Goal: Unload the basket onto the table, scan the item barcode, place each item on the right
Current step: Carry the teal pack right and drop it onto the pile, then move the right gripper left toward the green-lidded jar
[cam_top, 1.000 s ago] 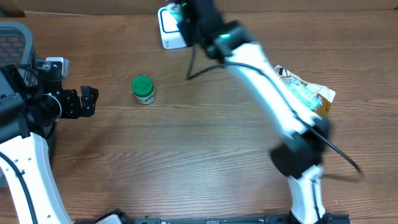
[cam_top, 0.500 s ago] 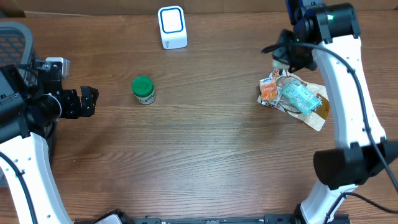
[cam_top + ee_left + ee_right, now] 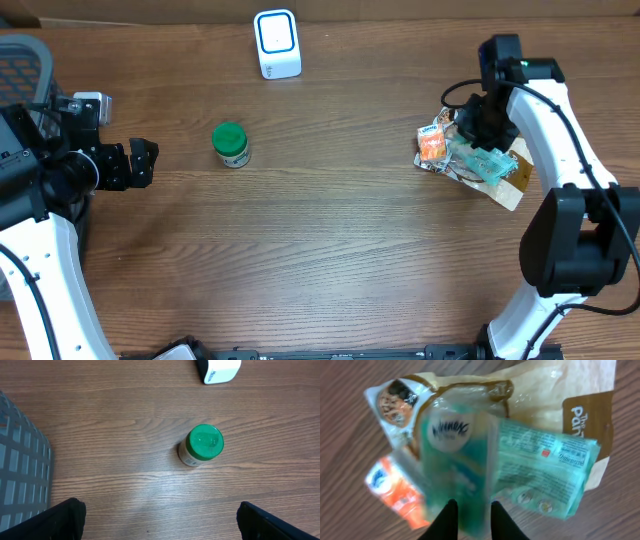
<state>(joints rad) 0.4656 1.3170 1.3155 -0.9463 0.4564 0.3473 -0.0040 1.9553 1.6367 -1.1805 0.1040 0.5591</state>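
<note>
STEP: putting down item | ITEM: teal packet (image 3: 460, 460) on the packet pile (image 3: 470, 160), far right of the white scanner (image 3: 277, 44) | RIGHT: right gripper (image 3: 472, 510) fingers a little apart around its edge, squeeze unclear | LEFT: left gripper (image 3: 160, 512) spread wide, empty | NEXT: probably open wider, let go of the packet, rise away empty

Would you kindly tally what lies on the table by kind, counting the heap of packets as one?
Scanner: 1
Green-lidded jar: 1
Heap of packets: 1
Total: 3
</note>
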